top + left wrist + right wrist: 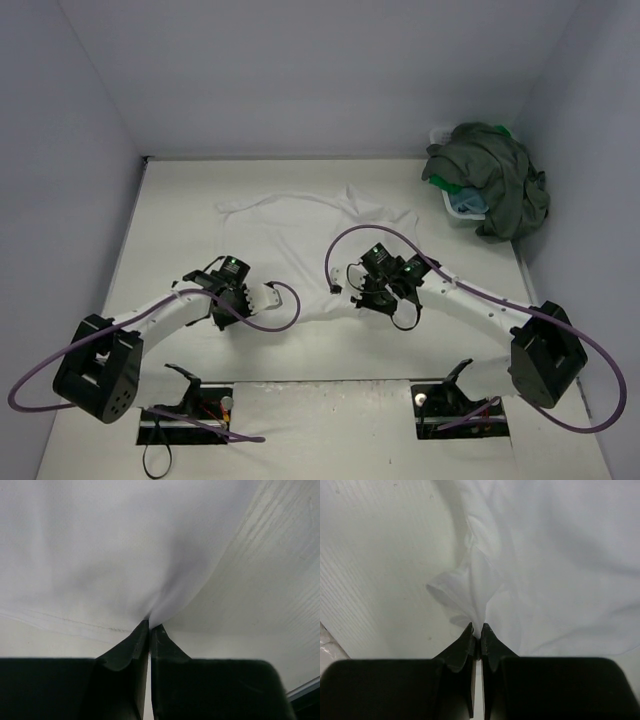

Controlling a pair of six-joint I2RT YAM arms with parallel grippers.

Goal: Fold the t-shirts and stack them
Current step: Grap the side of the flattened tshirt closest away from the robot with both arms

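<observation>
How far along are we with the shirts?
Done: nothing folded or stacked is visible. In hand: the white t-shirt lies spread flat, left gripper and right gripper each shut on its near edge. Left: folding it, plus the olive-grey t-shirt heaped over the basket with green cloth and blue cloth under it.

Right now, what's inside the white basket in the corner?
A dark olive-grey shirt heaps over the basket, with bits of green shirt and light blue shirt peeking out. Anything deeper is covered.
</observation>
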